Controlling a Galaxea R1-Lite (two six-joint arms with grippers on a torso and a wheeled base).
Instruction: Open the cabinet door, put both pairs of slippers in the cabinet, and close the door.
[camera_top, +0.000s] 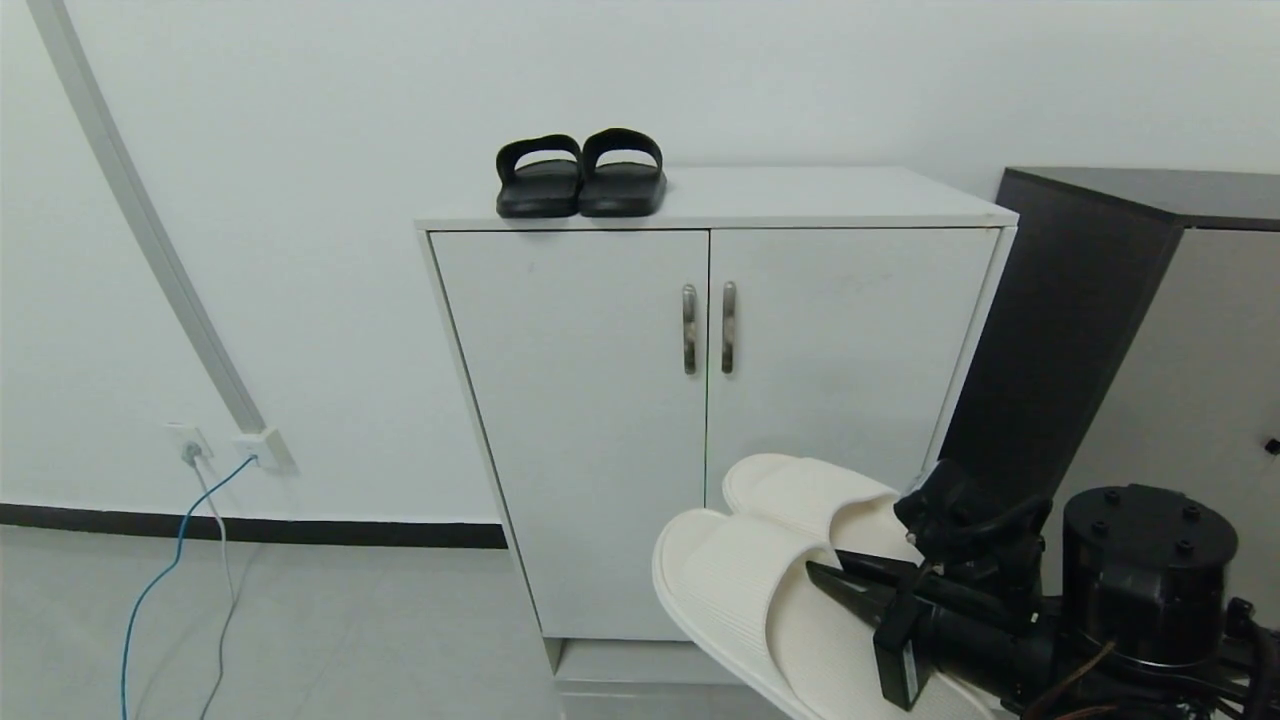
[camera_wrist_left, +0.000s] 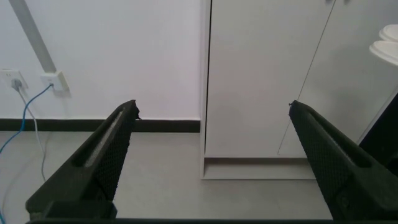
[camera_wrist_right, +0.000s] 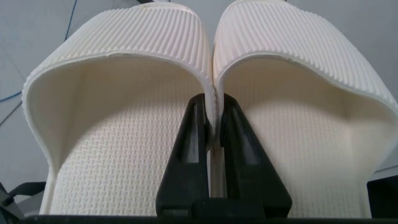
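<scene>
Head view: the white cabinet (camera_top: 580, 430) stands against the wall with its left door (camera_top: 590, 420) and right door (camera_top: 840, 350) both shut. Their two metal handles (camera_top: 689, 328) stand side by side at the centre seam. The black slippers (camera_top: 580, 175) sit as a pair on the cabinet top, near its left front edge, heels to the front. The white slippers (camera_top: 760, 580) are held low in front of the right door, side by side, toes pointing up and left. The right gripper (camera_top: 850, 585) holds them from the heel side. A dark cabinet (camera_top: 1080, 330) stands just beside the white one on the right.

Right wrist view: this gives the grip in detail. The right gripper (camera_wrist_right: 212, 112) has one finger inside each of the white slippers (camera_wrist_right: 124, 143) and is pinching their two adjoining inner walls together.

Left wrist view: the left gripper (camera_wrist_left: 212, 106) hangs low above the floor (camera_wrist_left: 161, 162) with its fingers spread wide, holding nothing. It faces the cabinet (camera_wrist_left: 261, 81) at its lower left corner. The toes of the white slippers (camera_wrist_left: 388, 43) enter at the frame edge. A wall socket (camera_wrist_left: 12, 78) and a blue cable (camera_wrist_left: 25, 112) lie off to one side.

Limits: the cabinet's inside is hidden behind the doors. In the head view the heels of the white slippers are covered by the gripper and cut off by the frame.
</scene>
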